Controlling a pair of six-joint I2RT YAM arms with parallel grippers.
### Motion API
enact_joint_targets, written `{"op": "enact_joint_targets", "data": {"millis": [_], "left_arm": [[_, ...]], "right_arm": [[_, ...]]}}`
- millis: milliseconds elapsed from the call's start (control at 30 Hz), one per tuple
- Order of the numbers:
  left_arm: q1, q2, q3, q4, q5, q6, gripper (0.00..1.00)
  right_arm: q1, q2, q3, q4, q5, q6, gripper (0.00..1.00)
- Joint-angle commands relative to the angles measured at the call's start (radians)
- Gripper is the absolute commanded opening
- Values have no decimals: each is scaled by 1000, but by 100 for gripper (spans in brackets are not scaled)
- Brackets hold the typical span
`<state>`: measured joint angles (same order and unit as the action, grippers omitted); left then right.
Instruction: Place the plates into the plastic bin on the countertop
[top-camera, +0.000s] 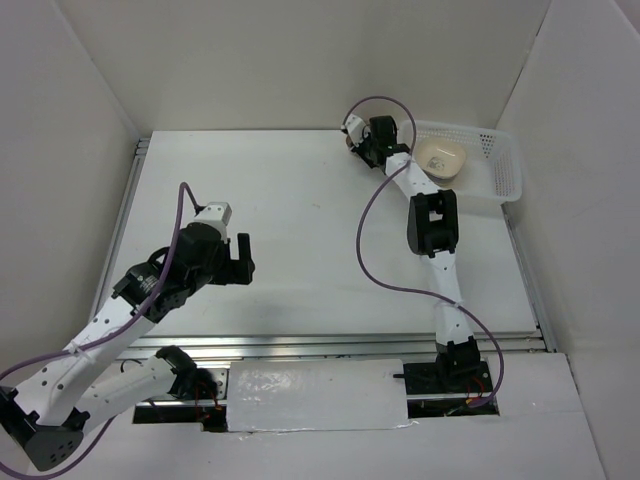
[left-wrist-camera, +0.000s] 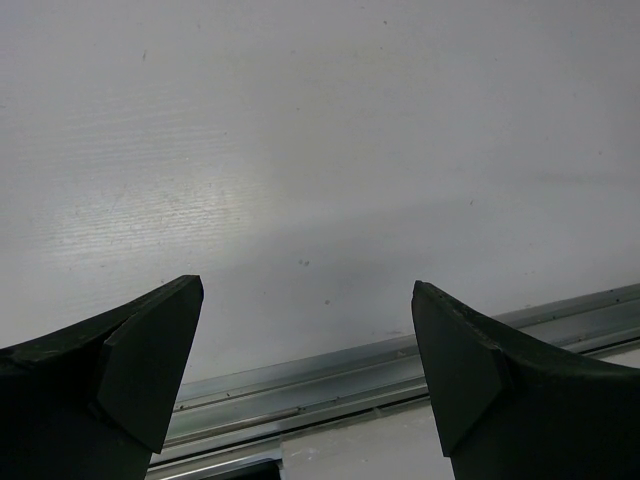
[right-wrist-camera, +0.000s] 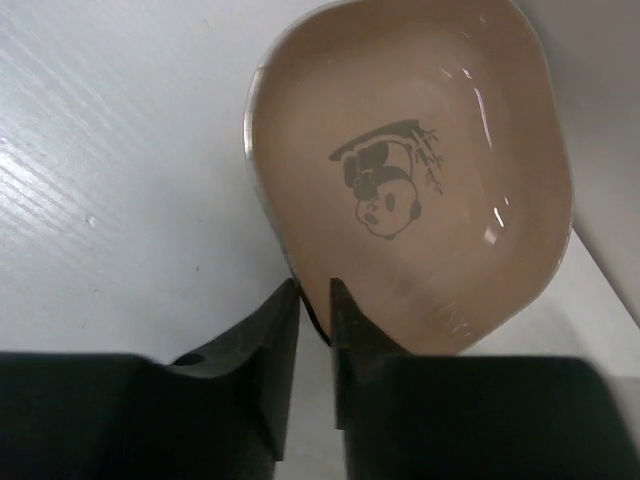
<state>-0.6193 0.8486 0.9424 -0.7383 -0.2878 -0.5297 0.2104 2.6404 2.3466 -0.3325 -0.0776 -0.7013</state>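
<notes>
Right wrist view shows the right gripper with its jaws nearly together, pinching the near rim of a brown plate printed with a panda motif. The white countertop lies behind it. From above, a cream plate sits in the plastic bin. The left gripper hovers with its jaws spread wide and nothing between them.
</notes>
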Motion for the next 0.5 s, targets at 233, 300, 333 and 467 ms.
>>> {"op": "enact_joint_targets", "data": {"millis": [233, 300, 333, 467], "left_arm": [[4, -23, 4, 31, 6, 25, 99], [4, -28, 4, 34, 7, 27, 99], [4, -31, 3, 34, 7, 25, 99], [3, -45, 2, 34, -2, 23, 99]], "right_arm": [[38, -83, -128, 50, -89, -47, 0], [70, -154, -171, 76, -129, -38, 0], [90, -210, -219, 95, -170, -40, 0], [174, -376, -306, 133, -301, -15, 0]]}}
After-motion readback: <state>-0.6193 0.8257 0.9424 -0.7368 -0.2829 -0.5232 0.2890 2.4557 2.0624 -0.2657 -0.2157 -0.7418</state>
